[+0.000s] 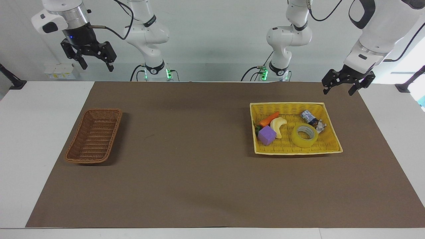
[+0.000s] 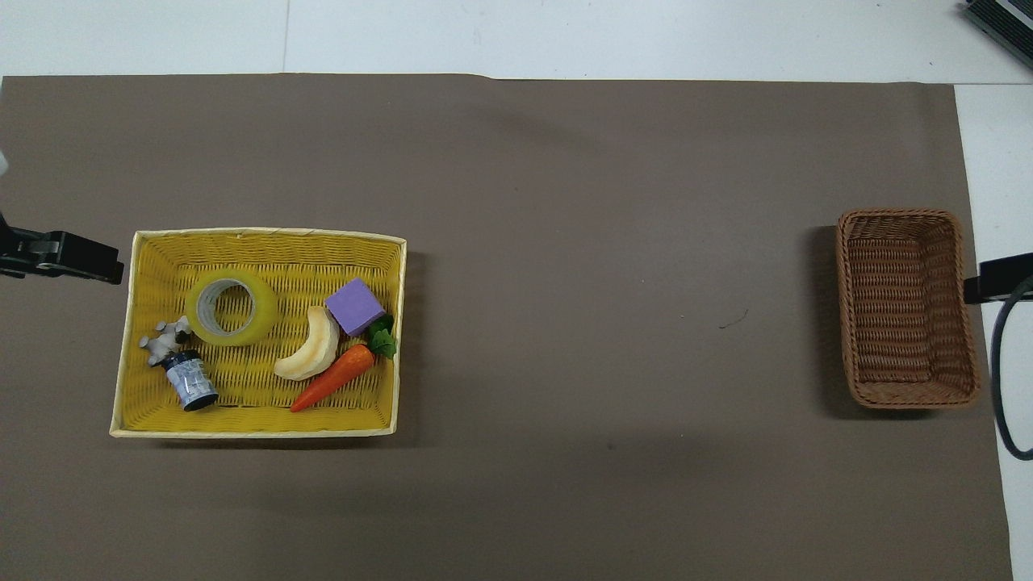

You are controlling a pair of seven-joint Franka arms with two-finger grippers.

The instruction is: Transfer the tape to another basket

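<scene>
In the overhead view only a dark tip of the left gripper (image 2: 64, 257) shows at the picture's edge, and of the right gripper (image 2: 1001, 277) likewise; the arms are cut off. The small grey object (image 2: 164, 340) beside the tape (image 2: 232, 307) is too small to identify

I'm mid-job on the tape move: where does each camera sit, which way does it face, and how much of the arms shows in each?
Facing view: high across the table, looking at the robots; both arms show, left hand and right hand raised and open.
Overhead view: high above the robots' end, looking steeply down and forward; only hand tips show at the edges.
Shared: bright-yellow woven basket holding the translucent yellow tape roll, and the dark-brown wicker basket, mirrored between views.
</scene>
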